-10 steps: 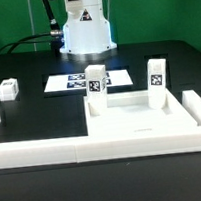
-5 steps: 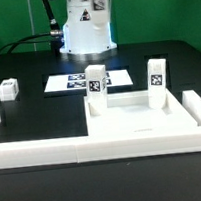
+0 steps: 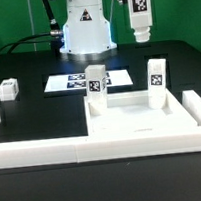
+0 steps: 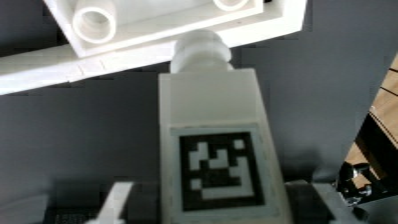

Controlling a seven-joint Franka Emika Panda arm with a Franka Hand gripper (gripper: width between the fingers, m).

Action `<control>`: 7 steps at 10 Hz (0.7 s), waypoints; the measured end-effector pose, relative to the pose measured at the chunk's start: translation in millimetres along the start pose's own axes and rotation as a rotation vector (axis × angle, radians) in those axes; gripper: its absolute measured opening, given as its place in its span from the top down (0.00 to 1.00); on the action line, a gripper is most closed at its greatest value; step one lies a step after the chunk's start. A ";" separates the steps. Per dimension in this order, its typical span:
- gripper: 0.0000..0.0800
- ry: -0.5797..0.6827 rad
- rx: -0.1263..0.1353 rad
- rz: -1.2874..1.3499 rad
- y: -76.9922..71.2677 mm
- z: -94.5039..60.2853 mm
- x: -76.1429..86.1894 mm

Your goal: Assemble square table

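Right now the claw (image 4: 228,198) is part-closed on the held leg (image 3: 139,22), pinching it near its tagged end so that its long axis hangs at a tilt, well above the counter (image 3: 40,115). Everything turns on where the tabletop (image 3: 141,119) lies from it: below the claw and seemingly nearer the exterior camera, resting against the border wall (image 3: 53,149). Two standing legs (image 3: 95,81) occupy its far corners, and the held leg hovers high above the one on the exterior view's right. In the wrist view its free end points toward a slab corner with round holes (image 4: 98,25), though it does not look centred over either. My guess is that the coming move wants a shift toward an unfilled near corner, then a plumb descent. A loose leg (image 3: 8,90) sits well apart on the exterior view's left.
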State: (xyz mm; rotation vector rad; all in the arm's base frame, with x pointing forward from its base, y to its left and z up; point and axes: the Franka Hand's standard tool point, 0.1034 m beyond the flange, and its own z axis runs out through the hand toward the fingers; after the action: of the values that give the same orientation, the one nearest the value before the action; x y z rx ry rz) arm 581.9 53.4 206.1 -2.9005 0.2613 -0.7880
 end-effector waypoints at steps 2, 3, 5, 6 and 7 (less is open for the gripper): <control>0.64 0.002 -0.002 -0.003 0.4 1.2 -0.6; 0.64 0.056 -0.015 -0.036 -0.2 9.4 -8.9; 0.64 0.049 -0.024 -0.067 -11.0 50.6 -21.4; 0.64 0.071 -0.029 -0.075 -13.2 69.3 -21.4; 0.64 0.075 -0.033 -0.078 -12.9 79.9 -25.2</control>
State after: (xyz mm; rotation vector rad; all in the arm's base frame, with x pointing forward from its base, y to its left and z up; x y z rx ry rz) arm 603.1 77.0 127.4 -2.9313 0.1704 -0.9147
